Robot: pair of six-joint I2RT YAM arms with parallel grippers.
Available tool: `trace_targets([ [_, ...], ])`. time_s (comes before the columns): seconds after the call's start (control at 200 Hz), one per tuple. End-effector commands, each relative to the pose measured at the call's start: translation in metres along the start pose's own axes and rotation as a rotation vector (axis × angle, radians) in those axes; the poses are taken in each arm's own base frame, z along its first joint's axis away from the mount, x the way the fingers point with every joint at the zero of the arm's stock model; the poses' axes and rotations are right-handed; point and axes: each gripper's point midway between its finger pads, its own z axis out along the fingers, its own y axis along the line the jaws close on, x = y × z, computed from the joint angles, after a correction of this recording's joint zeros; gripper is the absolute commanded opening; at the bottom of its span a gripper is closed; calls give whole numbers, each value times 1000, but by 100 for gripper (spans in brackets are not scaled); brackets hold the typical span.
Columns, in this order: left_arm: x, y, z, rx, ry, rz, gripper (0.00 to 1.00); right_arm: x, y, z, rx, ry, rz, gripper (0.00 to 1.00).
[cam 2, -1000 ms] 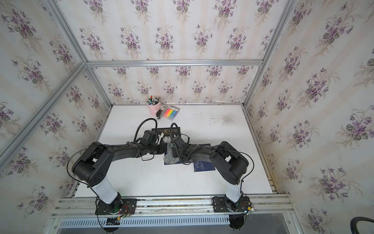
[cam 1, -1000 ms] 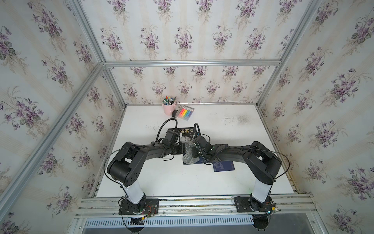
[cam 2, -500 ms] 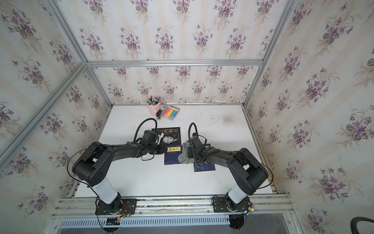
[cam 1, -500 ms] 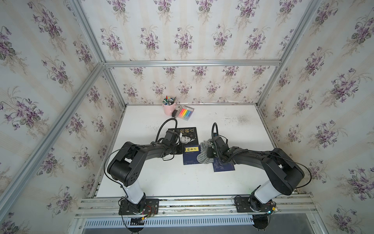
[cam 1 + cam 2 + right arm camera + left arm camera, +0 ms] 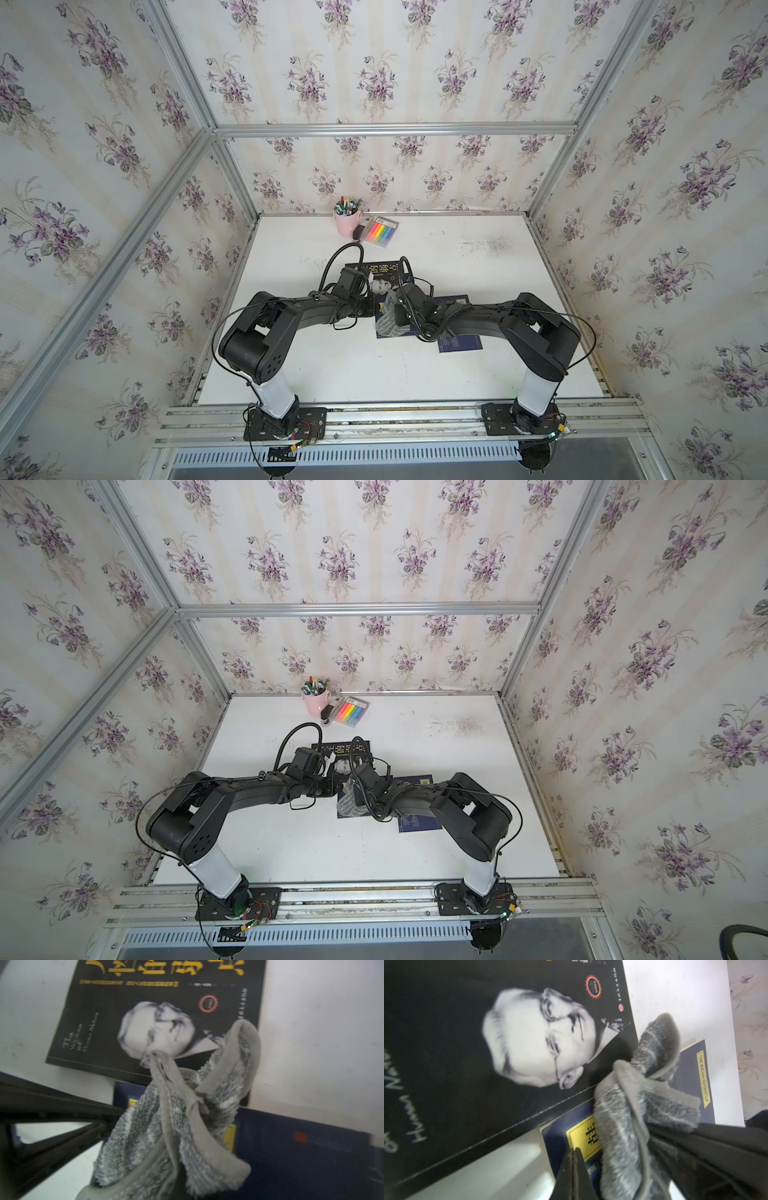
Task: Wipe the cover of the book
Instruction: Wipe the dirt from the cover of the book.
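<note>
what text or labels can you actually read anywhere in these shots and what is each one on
"of Human Na…" white handwriting, rest cut off: black paperback book with a man's portrait.
Large gold Chinese title, same cover: cropped, blurred, unreadable.
Round red seal, same cover: too blurred.
Yellow label on a dark blue book: Chinese characters, too blurred.
Second yellow label: mostly hidden by the grey cloth.

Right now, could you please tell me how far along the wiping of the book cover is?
Done: the right end effector is shut on the grey cloth. In hand: the cloth hangs at a near corner of the black book. Remaining: most of the cover lies bare of the cloth; whether it has been wiped I cannot tell. The left end effector is shut and empty.
</note>
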Motion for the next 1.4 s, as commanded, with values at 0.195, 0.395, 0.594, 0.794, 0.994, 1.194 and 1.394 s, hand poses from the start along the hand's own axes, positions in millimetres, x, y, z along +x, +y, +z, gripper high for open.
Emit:
trace_targets([
  [0.195,34,28,-1,-121,118,-39,16,67,-34,-9,63,233,-13,0],
  [0.395,35,28,-1,-123,119,-40,16,73,-80,-27,119,227,54,0],
  [0.594,34,29,-3,-129,115,-35,11,73,-80,-26,107,246,55,0],
  [0.794,35,29,-5,-133,115,-34,10,72,-37,-5,49,268,2,0],
  [0.994,34,28,-6,-128,114,-33,9,72,-9,11,-4,286,-19,0],
  [1.194,33,27,-3,-118,115,-37,7,77,-21,5,26,284,-22,0],
  [1.394,34,27,-4,-119,113,-34,6,83,-68,-16,87,284,39,0],
])
